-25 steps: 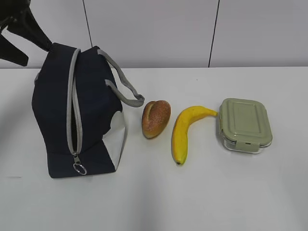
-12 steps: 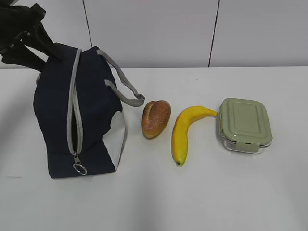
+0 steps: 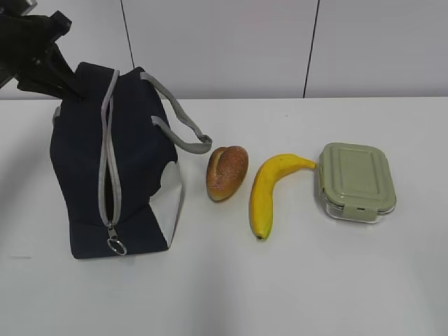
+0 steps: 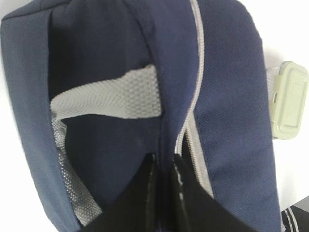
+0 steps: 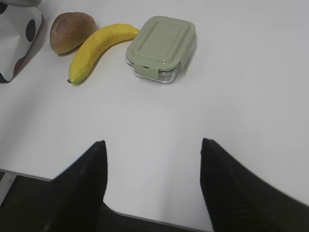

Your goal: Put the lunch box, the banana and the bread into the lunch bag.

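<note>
The navy lunch bag (image 3: 133, 161) stands at the left of the table, its grey zipper (image 3: 107, 161) undone in a narrow slit, with the ring pull (image 3: 116, 246) at the bottom. My left gripper (image 3: 73, 89) is at the bag's top rear corner. In the left wrist view it (image 4: 164, 157) is shut on a fold of the bag's (image 4: 227, 96) navy fabric beside the zipper. The bread (image 3: 227, 172), the banana (image 3: 266, 192) and the green-lidded lunch box (image 3: 355, 180) lie in a row to the right. My right gripper (image 5: 152, 145) hangs open over bare table, short of the lunch box (image 5: 161, 41).
Grey strap handles (image 3: 178, 126) droop from the bag toward the bread. A white wall with dark seams rises behind the table. The table's near edge (image 5: 145, 220) shows under the right gripper.
The left gripper has come down onto the bag's top rear and closed on its fabric. The bag's top has shifted slightly. The right gripper has not moved.
</note>
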You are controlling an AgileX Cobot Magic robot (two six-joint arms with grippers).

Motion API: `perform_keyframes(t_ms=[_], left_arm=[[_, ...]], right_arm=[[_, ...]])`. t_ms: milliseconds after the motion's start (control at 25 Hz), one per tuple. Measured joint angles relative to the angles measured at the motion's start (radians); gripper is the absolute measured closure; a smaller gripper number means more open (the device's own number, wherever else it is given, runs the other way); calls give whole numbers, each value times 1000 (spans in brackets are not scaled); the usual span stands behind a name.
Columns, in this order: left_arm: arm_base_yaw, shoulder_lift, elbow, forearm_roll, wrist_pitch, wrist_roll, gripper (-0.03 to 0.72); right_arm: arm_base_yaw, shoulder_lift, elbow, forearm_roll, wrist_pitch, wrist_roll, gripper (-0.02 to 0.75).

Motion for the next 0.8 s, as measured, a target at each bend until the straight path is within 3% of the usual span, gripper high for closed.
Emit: perform_keyframes(t_ms=[240,520,800], left_arm=[[0,0,0,-5,5,15,699],[0,0,0,-113,7,80,700],[-11,0,0,-140,7,101,701]], right_arm=[[0,0,0,0,0,0,262],[0,0,0,0,0,0,262],[0,0,0,21,0,0,262]])
